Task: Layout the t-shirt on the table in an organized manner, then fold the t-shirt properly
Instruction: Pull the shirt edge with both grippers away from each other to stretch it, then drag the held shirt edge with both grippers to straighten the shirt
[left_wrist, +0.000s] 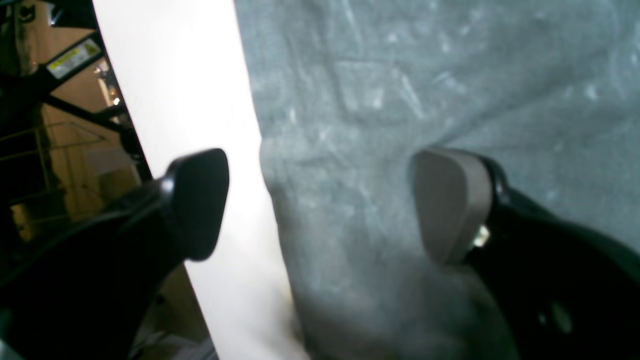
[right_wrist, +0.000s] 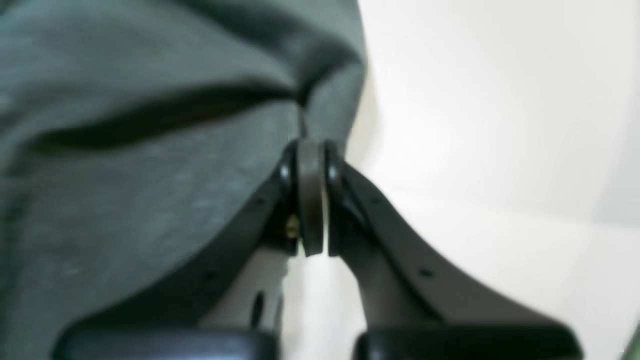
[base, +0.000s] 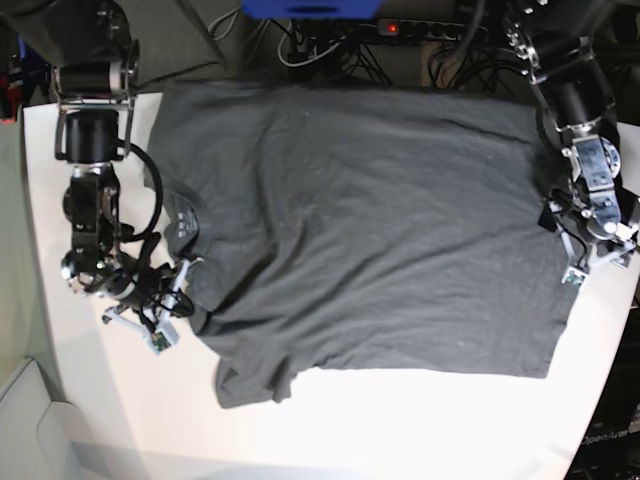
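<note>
The t-shirt (base: 370, 230), dark charcoal grey, lies spread across the white table (base: 420, 420), its body mostly flat with shallow wrinkles; one side edge runs along the far side of the table in the base view, and a sleeve (base: 250, 380) lies creased at the near side. Right gripper (right_wrist: 311, 200), at the left of the base view: fingers (right_wrist: 287, 195) pressed together, clamping a pinch of t-shirt fabric (right_wrist: 150, 150) at the garment's edge, with folds radiating from the grip and bare table (right_wrist: 500, 125) beside it. Left gripper (left_wrist: 320, 200), at the right of the base view: fingers spread wide apart and straddling the t-shirt's edge (left_wrist: 400, 100), one finger (left_wrist: 200, 200) over bare table (left_wrist: 200, 75), the other finger (left_wrist: 450, 200) over the fabric; whether either finger touches the surface below cannot be told. Both wrist views are blurred. Beyond the far edge of the table in the base view, dark floor with a power strip (base: 420, 28) and cables
</note>
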